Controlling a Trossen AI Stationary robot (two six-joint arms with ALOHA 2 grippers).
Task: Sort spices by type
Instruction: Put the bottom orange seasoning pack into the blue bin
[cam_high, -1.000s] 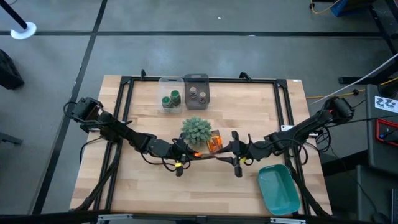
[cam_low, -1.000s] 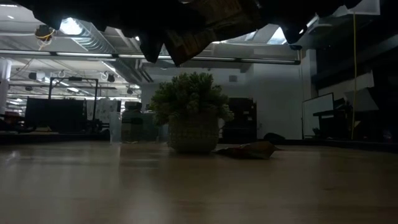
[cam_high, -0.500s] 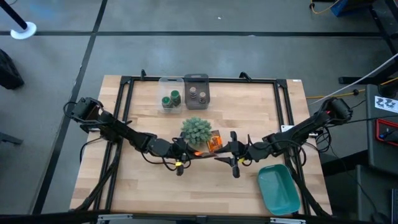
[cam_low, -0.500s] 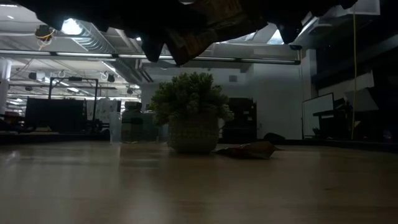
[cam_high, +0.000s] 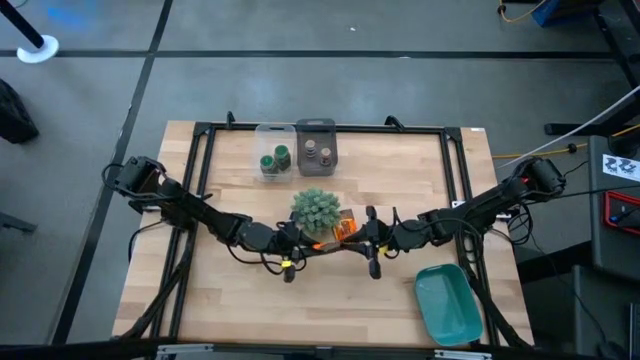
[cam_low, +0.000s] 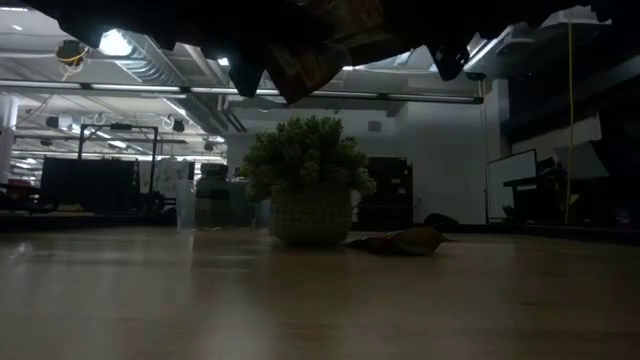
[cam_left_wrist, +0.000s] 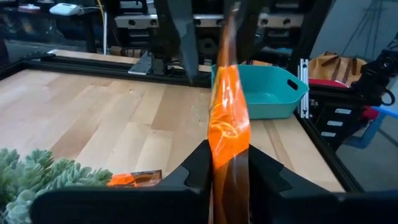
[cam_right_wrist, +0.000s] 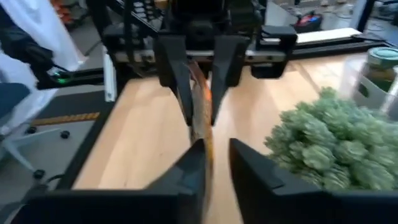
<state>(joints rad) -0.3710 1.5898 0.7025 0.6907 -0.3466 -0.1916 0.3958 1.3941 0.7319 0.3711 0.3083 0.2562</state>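
The left hand was clamped on an orange packet above the table — the right hand, fingers apart, faced it. The jars sat sorted in bins; the next move probably called for handing over the packet.

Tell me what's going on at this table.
The left gripper is shut on an orange packet, holding it up over the middle of the table. The right gripper faces it, its open fingers around the packet's other end. At the far side, the green jars sit in a clear bin and the grey-brown jars in a grey bin.
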